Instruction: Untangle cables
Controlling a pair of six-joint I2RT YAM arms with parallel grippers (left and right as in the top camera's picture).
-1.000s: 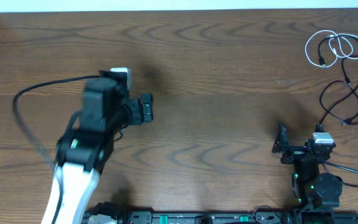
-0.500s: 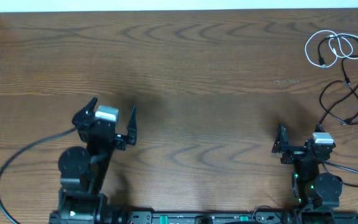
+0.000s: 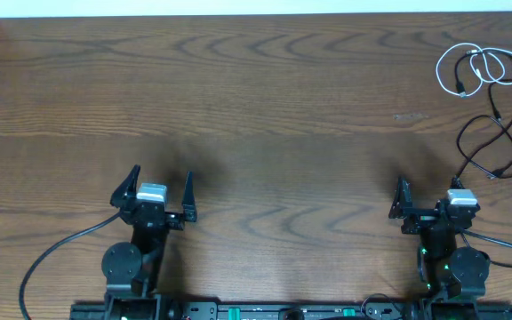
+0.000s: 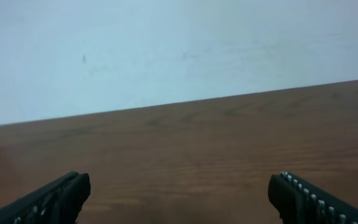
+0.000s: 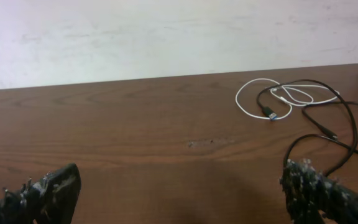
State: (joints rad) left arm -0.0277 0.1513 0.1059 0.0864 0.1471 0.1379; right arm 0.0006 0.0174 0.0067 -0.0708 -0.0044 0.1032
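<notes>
Loosely looped white and black cables (image 3: 485,89)

Wooden table (image 3: 283,107) (dark, wavy grain); pale wall (image 4: 166,50) behind — faintly marked.

Smooth wood-grain worktop (image 3: 283,89), low sheen
White cable (image 5: 237,99) glossy plastic, black cables (image 5: 355,134) duller; right tool (image 5: 179,177) black, its inner faces studded and rough; wall (image 5: 166,31) matt white

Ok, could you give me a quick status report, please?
Left fingers and right fingers open, empty, at near edge. Cables overlapping in far right corner, untouched. Nothing in the way.
</notes>
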